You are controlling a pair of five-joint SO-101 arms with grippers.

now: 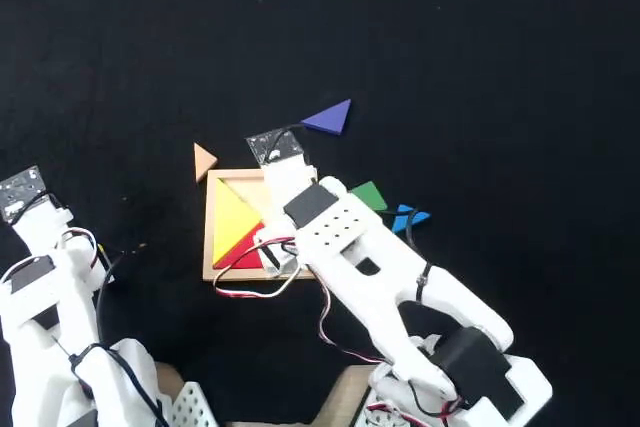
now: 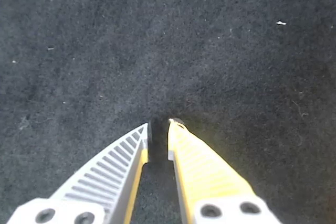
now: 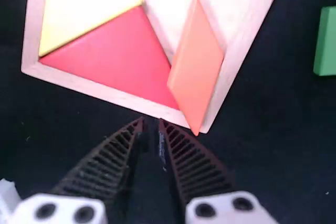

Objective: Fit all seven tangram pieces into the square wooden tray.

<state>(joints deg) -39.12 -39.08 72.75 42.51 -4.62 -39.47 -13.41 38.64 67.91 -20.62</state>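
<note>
Overhanging the tray rim (image 3: 105,96), the orange piece (image 3: 195,66) lies near the right hand (image 3: 150,123), closed and empty.

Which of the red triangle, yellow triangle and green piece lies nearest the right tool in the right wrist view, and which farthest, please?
From the right tool:
1. Red triangle, in the tray, just past the near rim.
2. Yellow triangle, in the tray beyond the red.
3. Green piece, on the table outside the tray.
</note>
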